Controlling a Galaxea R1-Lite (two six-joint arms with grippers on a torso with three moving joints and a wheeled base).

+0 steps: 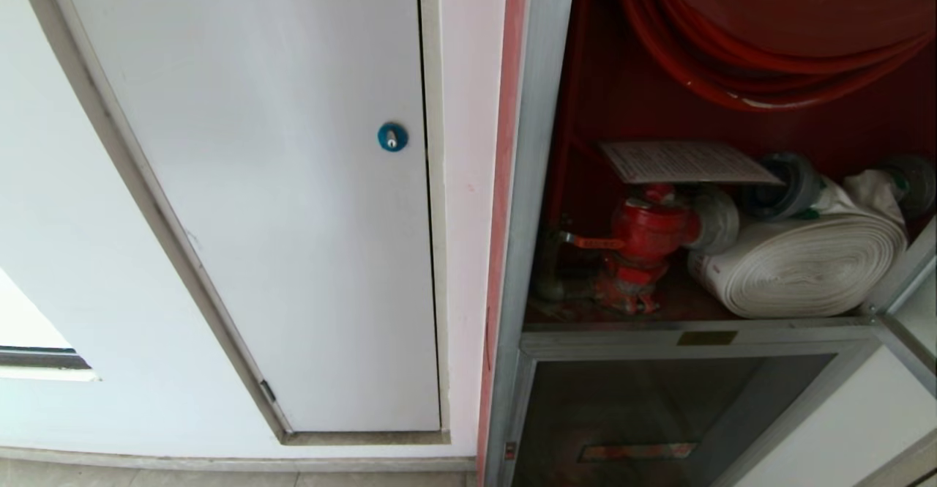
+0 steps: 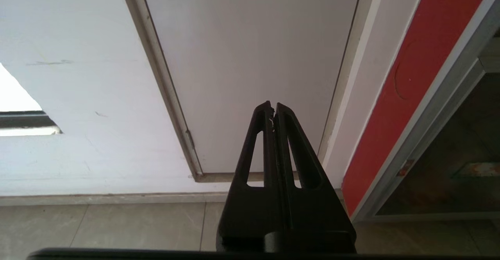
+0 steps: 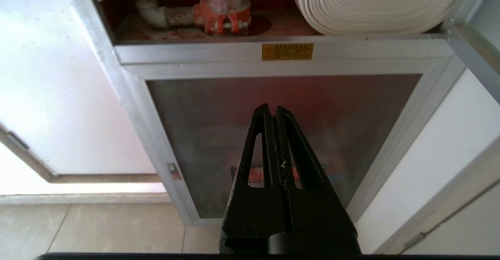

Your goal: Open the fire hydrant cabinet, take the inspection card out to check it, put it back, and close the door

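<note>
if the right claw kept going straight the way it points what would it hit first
Most likely the dark glass panel in the lower part of the cabinet; the shut right claw aims at it, though depth is hard to judge.

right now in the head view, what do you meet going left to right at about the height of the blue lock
white door's round blue lock → red painted strip → silver aluminium frame of the fire hydrant cabinet → white inspection card → grey hose coupling
</note>
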